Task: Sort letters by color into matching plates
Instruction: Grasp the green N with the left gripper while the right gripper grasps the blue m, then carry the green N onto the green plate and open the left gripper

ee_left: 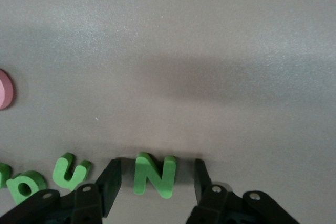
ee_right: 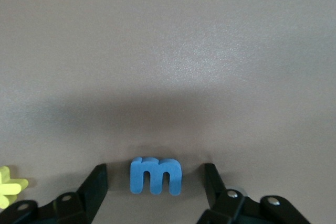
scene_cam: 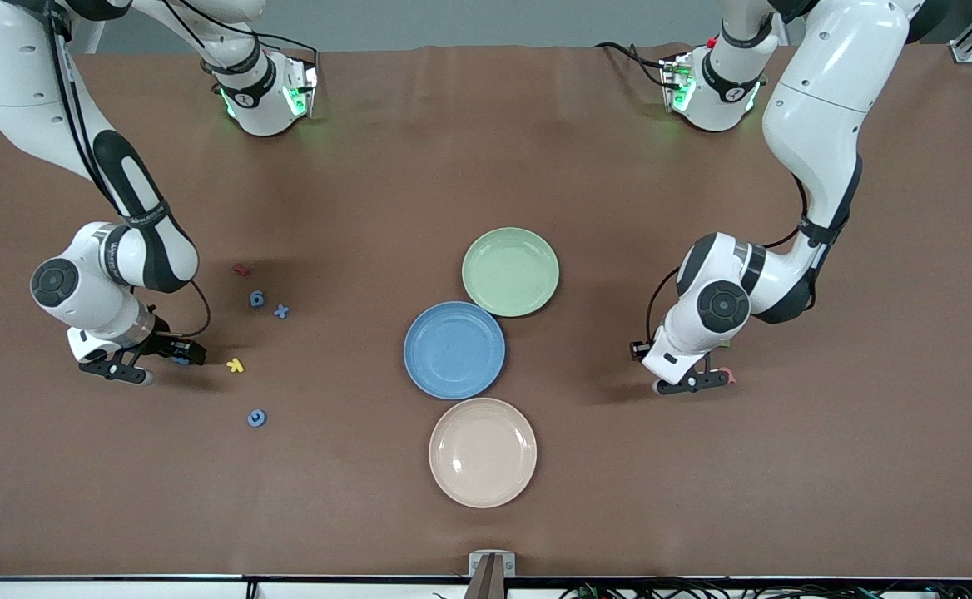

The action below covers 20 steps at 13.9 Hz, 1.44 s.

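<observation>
The upper middle of the front view is bare table (scene_cam: 469,150). At centre, the green plate (scene_cam: 510,272), blue plate (scene_cam: 454,349) and cream plate (scene_cam: 483,452) block passage, with open cloth either side.

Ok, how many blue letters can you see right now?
4. The 6 and the x lie beside the red letter; a third sits nearer the camera than the yellow letter; the m lies between the right tool's open fingers. More may hide under the arms.

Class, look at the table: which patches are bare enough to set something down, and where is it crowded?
Bare brown table runs between the robots' bases and the green plate. The three plates are bare too: green, blue plate and cream plate. Crowded: loose letters beside the right gripper, around its blue m; green letters hug the left gripper, astride the green N.
</observation>
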Tool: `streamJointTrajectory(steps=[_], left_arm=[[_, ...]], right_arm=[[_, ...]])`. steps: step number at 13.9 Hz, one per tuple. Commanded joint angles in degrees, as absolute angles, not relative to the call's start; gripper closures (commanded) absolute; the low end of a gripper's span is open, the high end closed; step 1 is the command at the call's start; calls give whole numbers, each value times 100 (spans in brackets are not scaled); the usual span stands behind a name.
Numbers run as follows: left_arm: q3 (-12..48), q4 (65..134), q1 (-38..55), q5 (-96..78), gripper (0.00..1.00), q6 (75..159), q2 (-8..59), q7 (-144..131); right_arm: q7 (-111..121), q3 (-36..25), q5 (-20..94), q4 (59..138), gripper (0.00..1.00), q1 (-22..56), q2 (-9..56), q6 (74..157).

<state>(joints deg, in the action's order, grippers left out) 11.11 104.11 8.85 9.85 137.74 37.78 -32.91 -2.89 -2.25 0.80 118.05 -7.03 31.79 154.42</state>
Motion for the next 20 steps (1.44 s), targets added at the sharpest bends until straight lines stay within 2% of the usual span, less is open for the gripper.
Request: streamJointTrajectory(steps=[1,3,6,7,8,10,12,16,20], left_arm=[[1116,10529,870,1125,46,13887,3735,-3437],[1116,10512,870,1116,58,13878,3735,-3437],[1116,10512,861,1116,77,13878,3709,-3480],[1116,10512,861,1116,83,13878,3692,-3498],[1116,10512,853,1116,85,13878,3683,-3507],[1125,10538,826,1125,85,13738,3473,-3507],[1177,10547,861,1116,85,13090,3113,-3524],[1844,10538,844,1081,85,12069,2550,-4190],[2706,10477,1079,1063,85,12023,2680,-5674]], right_arm=[[-264,-167,53,11742,32,-782,3261,15478],[-264,-176,53,11742,40,-782,3269,15478],[-264,-167,53,11742,59,-773,3278,15469],[-264,-167,53,11742,75,-773,3278,15469],[-264,-167,61,11742,98,-765,3278,15460],[-264,-167,62,11742,100,-773,3278,15451],[-264,-167,61,11742,100,-773,3278,15451],[-272,-167,62,11742,100,-765,3278,15407],[-272,-167,62,11681,100,-765,3270,15372]])
